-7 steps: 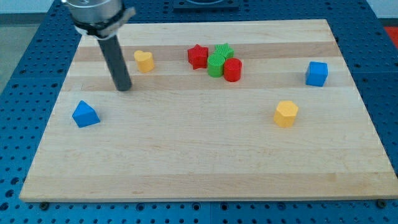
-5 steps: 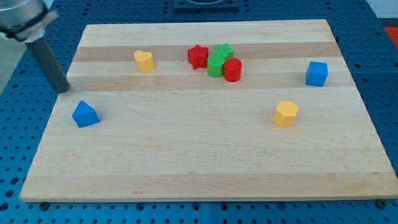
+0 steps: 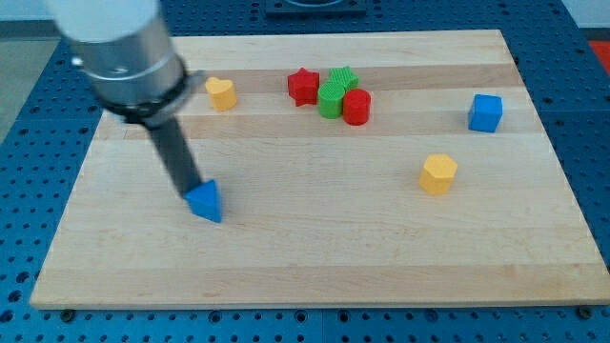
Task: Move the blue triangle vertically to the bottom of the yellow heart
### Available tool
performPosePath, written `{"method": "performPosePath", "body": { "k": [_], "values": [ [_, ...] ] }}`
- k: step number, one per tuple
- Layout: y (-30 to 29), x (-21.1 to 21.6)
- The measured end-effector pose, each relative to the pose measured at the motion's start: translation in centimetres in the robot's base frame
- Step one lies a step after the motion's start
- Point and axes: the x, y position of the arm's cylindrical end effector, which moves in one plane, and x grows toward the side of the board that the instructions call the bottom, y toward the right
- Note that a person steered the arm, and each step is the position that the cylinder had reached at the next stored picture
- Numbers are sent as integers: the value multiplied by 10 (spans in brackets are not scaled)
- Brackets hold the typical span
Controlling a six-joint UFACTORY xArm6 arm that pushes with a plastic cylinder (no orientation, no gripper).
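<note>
While my tip (image 3: 188, 193) presses the blue triangle (image 3: 205, 201) from the view's left, the block sits almost straight below the yellow heart (image 3: 221, 93).
No claw exists here, just the rod touching the triangle to shove it rightward; farther up the bench (image 3: 315, 257) the heart waits, well apart, beside the red star (image 3: 303, 86).

Wooden board (image 3: 315, 267) on a blue pegboard bench (image 3: 19, 124), pushed blue triangle (image 3: 205, 201), yellow heart (image 3: 221, 92), red star (image 3: 303, 86), two green blocks (image 3: 335, 91), red cylinder (image 3: 356, 107), blue cube (image 3: 485, 112), yellow block (image 3: 438, 174).
</note>
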Motion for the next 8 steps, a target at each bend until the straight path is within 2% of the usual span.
{"method": "performPosePath", "body": {
  "k": [1,2,3,4,5,6,8],
  "values": [
    [20,-2],
    [5,-13],
    [-53,-52],
    [-84,-106],
    [-84,-224],
    [-55,-300],
    [-42,-298]
  ]
}}
